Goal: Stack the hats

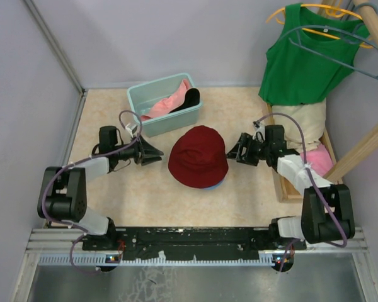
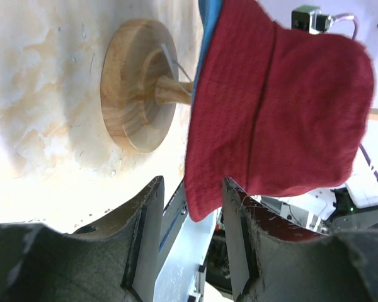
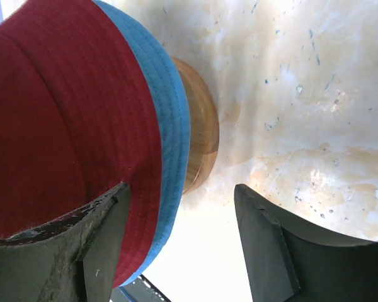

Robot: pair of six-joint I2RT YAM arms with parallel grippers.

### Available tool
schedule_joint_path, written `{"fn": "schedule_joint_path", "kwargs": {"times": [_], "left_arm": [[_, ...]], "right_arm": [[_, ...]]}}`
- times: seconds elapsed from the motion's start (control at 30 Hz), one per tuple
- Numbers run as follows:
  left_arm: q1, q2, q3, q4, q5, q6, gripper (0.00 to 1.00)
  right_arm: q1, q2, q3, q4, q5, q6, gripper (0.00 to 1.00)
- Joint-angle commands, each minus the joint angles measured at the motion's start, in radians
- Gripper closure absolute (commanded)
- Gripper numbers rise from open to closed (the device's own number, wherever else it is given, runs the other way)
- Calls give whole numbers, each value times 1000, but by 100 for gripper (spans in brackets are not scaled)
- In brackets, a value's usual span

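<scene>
The dark red hat [image 1: 198, 156] sits on top of the blue hat, whose brim [image 1: 212, 186] peeks out below it, at the table's middle. Both rest on a round wooden stand [image 2: 135, 94]. My left gripper [image 1: 157, 152] is open just left of the hats; in the left wrist view [image 2: 192, 189] the red brim's edge [image 2: 201, 204] hangs between the jaws, ungripped. My right gripper [image 1: 232, 151] is open just right of them; the right wrist view [image 3: 181, 189] shows the red hat [image 3: 63, 113] and blue brim [image 3: 170, 119] beside one finger. Pink fabric [image 1: 167, 104] lies in the basket. Beige fabric [image 1: 309, 123] lies at the right.
A teal basket [image 1: 152, 119] stands behind the hats, with a black item [image 1: 191, 97] in it. A green tank top [image 1: 305, 60] hangs at the back right over a wooden crate [image 1: 281, 182] that holds another pink piece [image 1: 321, 160]. Grey walls enclose the table.
</scene>
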Motion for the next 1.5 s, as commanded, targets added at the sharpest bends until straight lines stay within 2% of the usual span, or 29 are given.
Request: {"fn": "schedule_joint_path", "kwargs": {"times": [0.0, 0.1, 0.17, 0.3, 0.4, 0.53, 0.67, 0.8, 0.93, 1.2, 1.33, 1.47], "left_arm": [[34, -93, 119, -159, -53, 72, 52], [34, -140, 249, -309, -123, 149, 47], [34, -154, 322, -353, -180, 185, 41], [34, -110, 463, -413, -282, 242, 35], [34, -21, 547, -344, -292, 204, 34], [26, 163, 756, -350, -318, 218, 33], [7, 360, 1060, -491, -395, 327, 32], [5, 482, 1200, -598, -524, 417, 32], [8, 559, 1286, -691, -667, 510, 30], [21, 654, 1382, -796, -817, 611, 30], [45, 609, 1294, -820, -891, 645, 29], [69, 514, 1127, -825, -947, 652, 28]], "right_arm": [[1, -72, 94, -109, 94, -71, 31], [1, -95, 109, -151, 138, -84, 26], [1, -105, 113, -164, 151, -85, 22], [0, -127, 115, -173, 181, -77, 18], [1, -155, 115, -162, 200, -61, 17], [1, -158, 121, -153, 183, -49, 17], [1, -160, 127, -150, 169, -34, 17], [1, -173, 157, -172, 184, -33, 17], [1, -184, 190, -212, 204, -46, 17], [1, -186, 226, -245, 225, -49, 18], [0, -173, 226, -229, 213, -39, 18], [1, -154, 224, -210, 199, -34, 18]]}}
